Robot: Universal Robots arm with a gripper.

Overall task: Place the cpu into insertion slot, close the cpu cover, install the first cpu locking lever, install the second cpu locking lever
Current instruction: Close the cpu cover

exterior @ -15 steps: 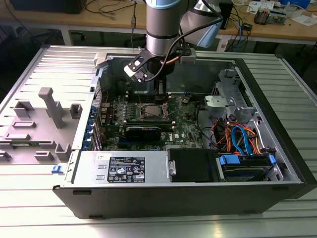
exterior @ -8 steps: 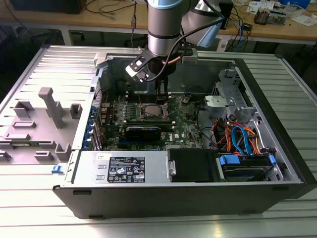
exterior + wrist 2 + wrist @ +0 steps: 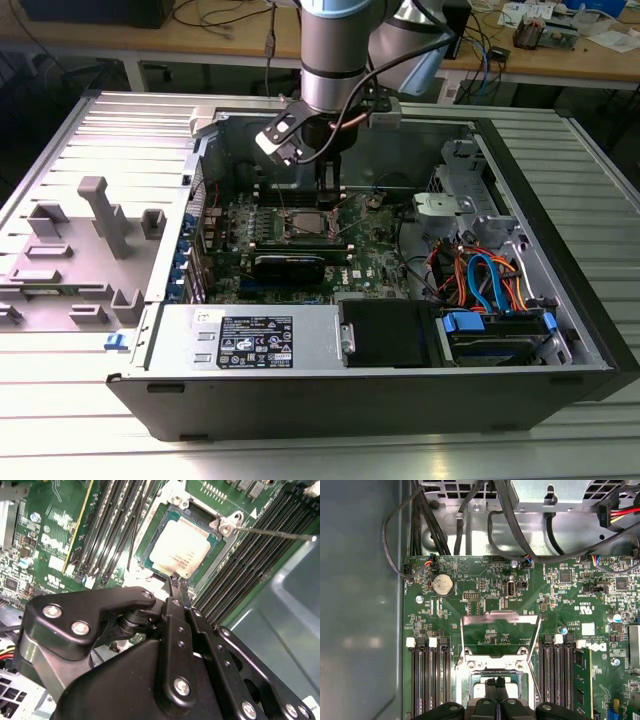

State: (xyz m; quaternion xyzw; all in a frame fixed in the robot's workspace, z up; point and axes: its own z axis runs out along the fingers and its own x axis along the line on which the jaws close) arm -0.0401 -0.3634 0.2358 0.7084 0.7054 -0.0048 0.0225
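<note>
The cpu [image 3: 180, 547], a square chip with a silver top, lies flat in the socket on the green motherboard [image 3: 485, 580]. It shows in the first wrist view [image 3: 478, 691] and in the exterior view [image 3: 303, 224] too. The cpu cover [image 3: 500, 616], a thin silver frame, stands swung back off the socket. One thin wire lever [image 3: 275, 533] juts out from a socket corner, and another lever [image 3: 535, 675] runs beside the socket. My gripper [image 3: 178, 581] [image 3: 496, 682] [image 3: 325, 190] hangs just over the cpu's edge, fingers shut together with nothing between them.
Black memory slots [image 3: 427, 680] [image 3: 555, 675] flank the socket on both sides. Cable bundles [image 3: 520, 510] cross the case above the board. A drive bay with orange and blue cables [image 3: 480, 280] sits at the exterior view's right. Grey fixtures [image 3: 100, 215] stand outside the case.
</note>
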